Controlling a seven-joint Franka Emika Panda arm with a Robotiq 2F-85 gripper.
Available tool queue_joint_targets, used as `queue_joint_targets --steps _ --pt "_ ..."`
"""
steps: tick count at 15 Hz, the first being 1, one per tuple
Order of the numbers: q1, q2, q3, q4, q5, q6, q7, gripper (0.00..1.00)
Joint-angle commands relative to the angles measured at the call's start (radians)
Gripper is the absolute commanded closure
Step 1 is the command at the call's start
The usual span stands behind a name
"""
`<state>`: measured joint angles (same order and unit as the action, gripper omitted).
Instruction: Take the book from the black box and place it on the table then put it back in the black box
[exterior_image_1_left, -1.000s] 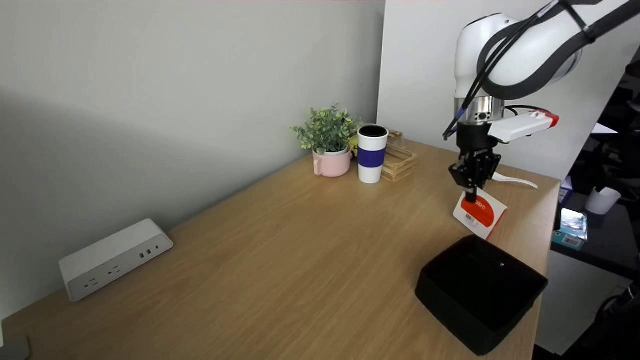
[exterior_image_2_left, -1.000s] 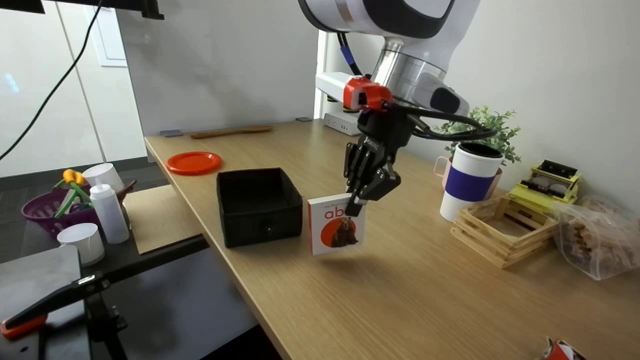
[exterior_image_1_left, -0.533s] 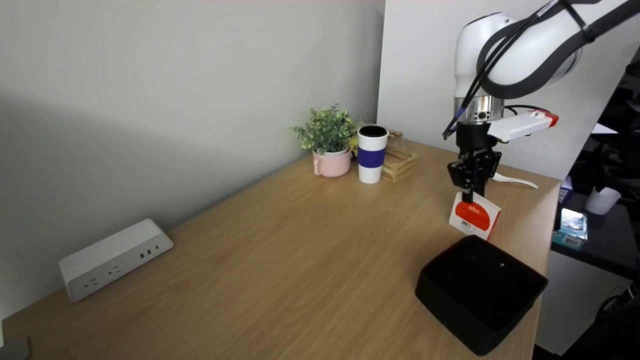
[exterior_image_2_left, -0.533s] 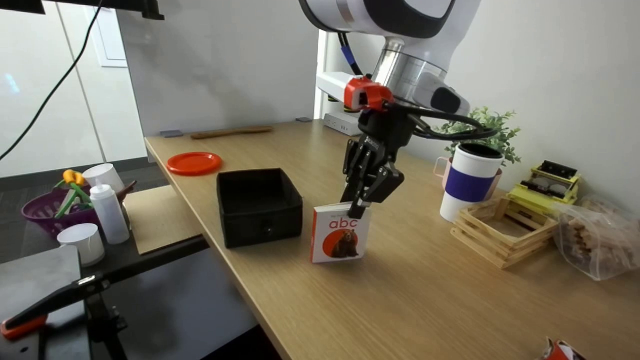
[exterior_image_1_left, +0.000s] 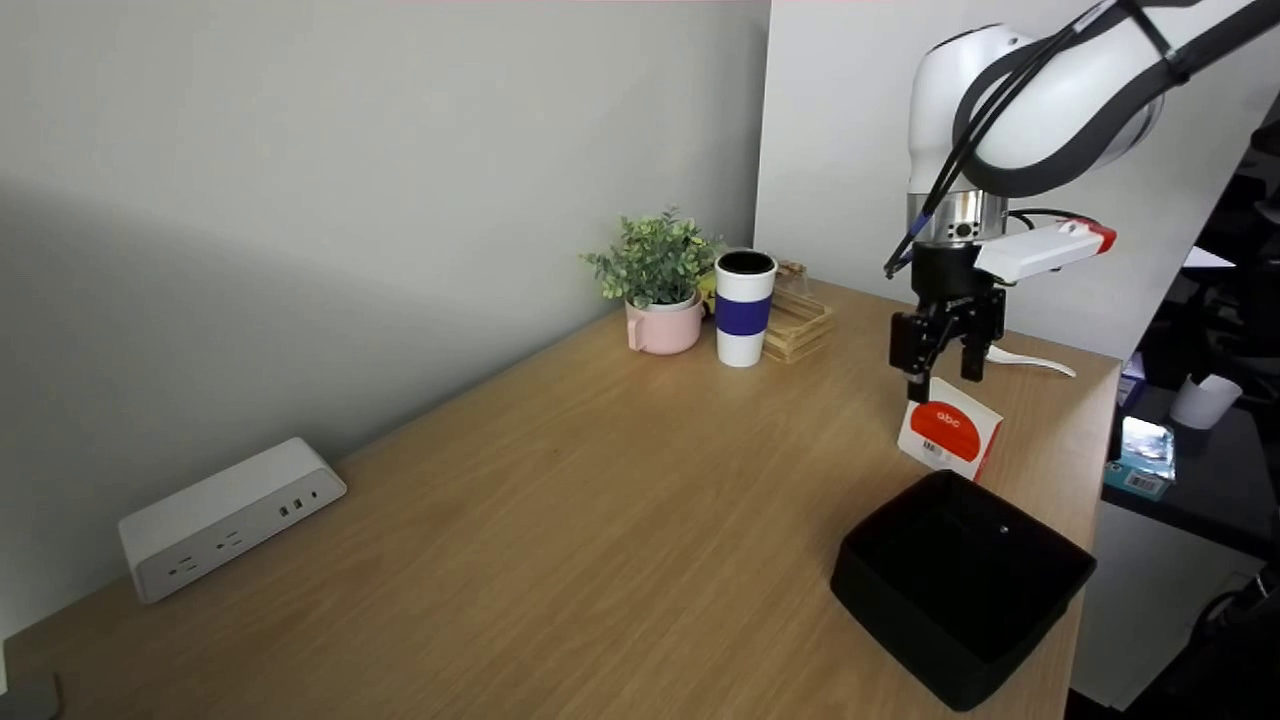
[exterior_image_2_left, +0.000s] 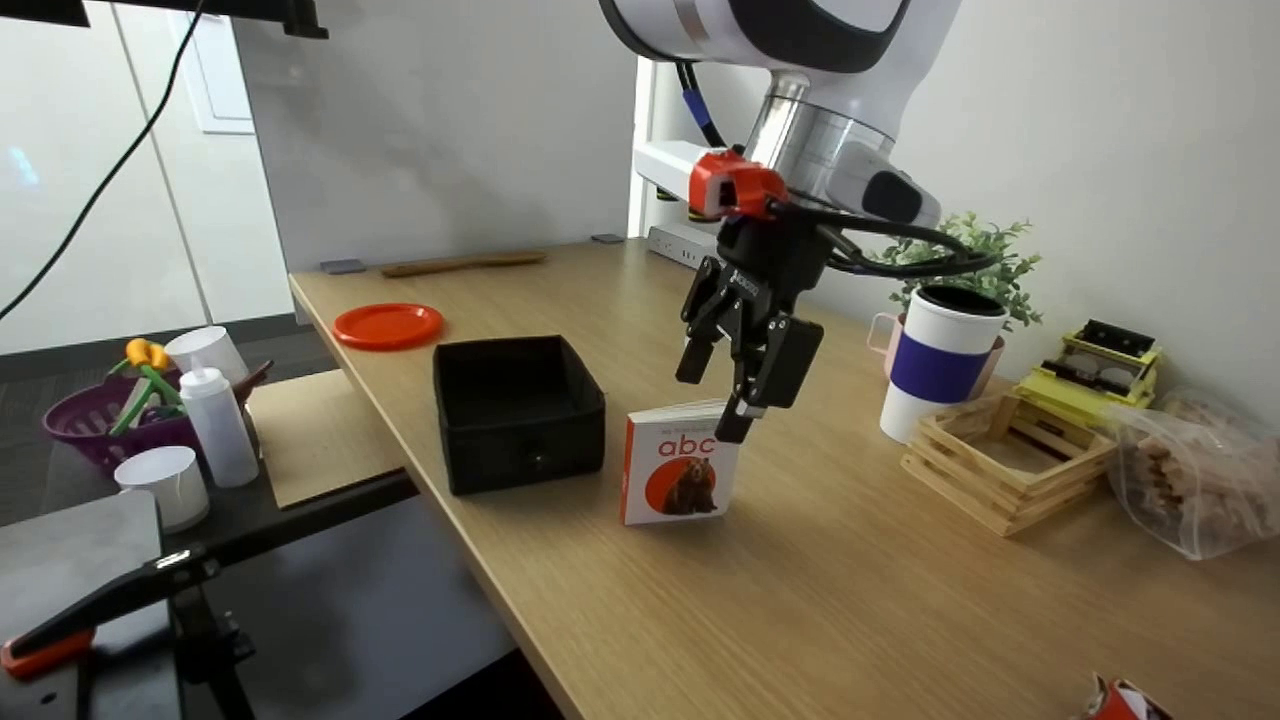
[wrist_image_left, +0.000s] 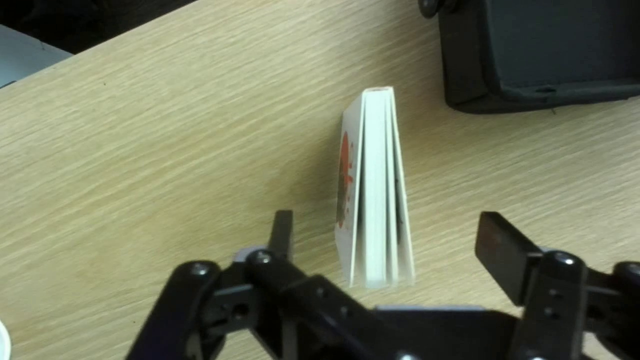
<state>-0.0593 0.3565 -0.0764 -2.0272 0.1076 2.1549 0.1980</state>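
The book (exterior_image_2_left: 683, 468), white with a red-orange shape and "abc" on its cover, stands upright on the table (exterior_image_2_left: 850, 600) just beside the black box (exterior_image_2_left: 525, 455). From above, in the wrist view, the book (wrist_image_left: 376, 175) shows its slightly fanned page edges. My gripper (wrist_image_left: 386, 220) is open, one finger on either side of the book with a gap to each. In an exterior view the gripper (exterior_image_1_left: 945, 385) is at the book's top edge. The black box (exterior_image_1_left: 925, 635) has no visible contents there; in the wrist view only part of the black box (wrist_image_left: 467, 75) shows.
A white cup with a dark-blue band (exterior_image_2_left: 935, 365), a wooden crate (exterior_image_2_left: 1010, 470) and a bag of wooden pieces (exterior_image_2_left: 1195, 480) stand along the wall. A red plate (exterior_image_2_left: 388, 327) lies beyond the box. A potted plant (exterior_image_1_left: 665, 325) and power strip (exterior_image_1_left: 235, 520) are farther off.
The book, held slightly above the table a second ago, has come down to stand on it. The fingers have since spread apart and let the book go. The box has not moved.
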Motion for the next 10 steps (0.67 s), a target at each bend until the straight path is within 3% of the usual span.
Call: queue_joint_targets --steps 1,10 --pt "-0.007 0.011 0.006 0.02 0.023 -0.013 -0.016 0.0" --pt "-0.011 0.047 0.014 0.052 0.055 -0.027 -0.026 0.0"
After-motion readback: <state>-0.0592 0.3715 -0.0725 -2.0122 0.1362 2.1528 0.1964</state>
